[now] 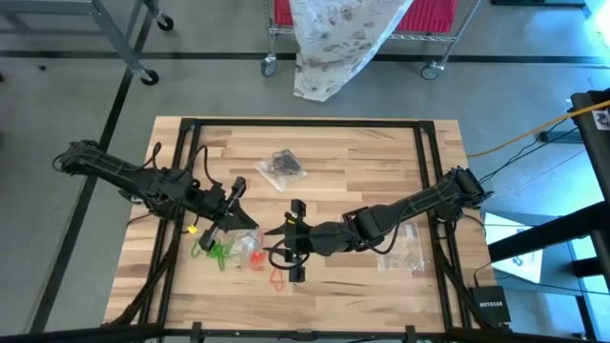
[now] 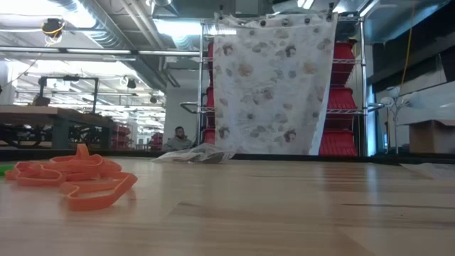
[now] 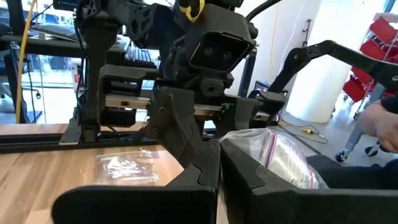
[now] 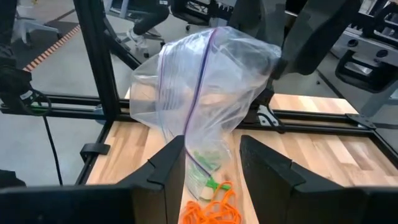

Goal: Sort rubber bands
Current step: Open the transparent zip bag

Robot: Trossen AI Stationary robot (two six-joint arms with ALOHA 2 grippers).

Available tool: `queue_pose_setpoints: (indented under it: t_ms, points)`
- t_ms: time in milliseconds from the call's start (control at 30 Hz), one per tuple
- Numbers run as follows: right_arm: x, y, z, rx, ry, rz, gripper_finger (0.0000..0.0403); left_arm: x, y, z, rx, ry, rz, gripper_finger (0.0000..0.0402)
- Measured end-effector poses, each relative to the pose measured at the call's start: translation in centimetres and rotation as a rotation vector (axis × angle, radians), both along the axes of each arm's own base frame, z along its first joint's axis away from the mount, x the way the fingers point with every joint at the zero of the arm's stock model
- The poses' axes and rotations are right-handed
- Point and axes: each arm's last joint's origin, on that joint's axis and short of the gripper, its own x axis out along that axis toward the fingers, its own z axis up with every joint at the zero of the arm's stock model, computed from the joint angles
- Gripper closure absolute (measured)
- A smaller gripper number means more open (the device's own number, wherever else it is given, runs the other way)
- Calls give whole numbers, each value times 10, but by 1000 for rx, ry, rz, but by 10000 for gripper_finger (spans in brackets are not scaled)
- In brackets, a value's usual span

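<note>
A clear zip bag (image 4: 205, 81) hangs over the table's near middle, with my left gripper (image 1: 250, 221) shut on it. Green rubber bands (image 4: 206, 160) show through the bag's lower part. My right gripper (image 4: 214, 168) is open, and the bag's lower part hangs between its fingers. Orange rubber bands (image 4: 211, 210) lie on the wood under the bag and show again in the low view (image 2: 78, 179). More green rubber bands (image 1: 214, 250) lie to the bag's left. Neither gripper shows in the low view. My left gripper pinches the bag's upper edge (image 4: 273, 59) between its shut fingers, which come level from the table's left. The bag hangs slack below the hold, and I cannot see whether its bottom reaches the table. My right gripper has one finger (image 4: 171, 158) next to the bag's zip edge (image 4: 186, 140); I cannot tell whether it touches.
A clear bag with black bands (image 1: 283, 168) lies at the table's far middle. Another clear bag (image 1: 400, 250) lies under the right arm. A metal frame (image 1: 424, 171) edges the table, and a covered wire cart (image 2: 274, 85) stands beyond the far edge.
</note>
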Motion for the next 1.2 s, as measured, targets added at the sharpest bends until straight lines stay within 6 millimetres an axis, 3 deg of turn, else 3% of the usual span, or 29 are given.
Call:
queue_pose_setpoints:
  t_ms: [1200]
  points:
    - [6,4,-2,28,-42,54,256,0,0,0,0,-1,11,401]
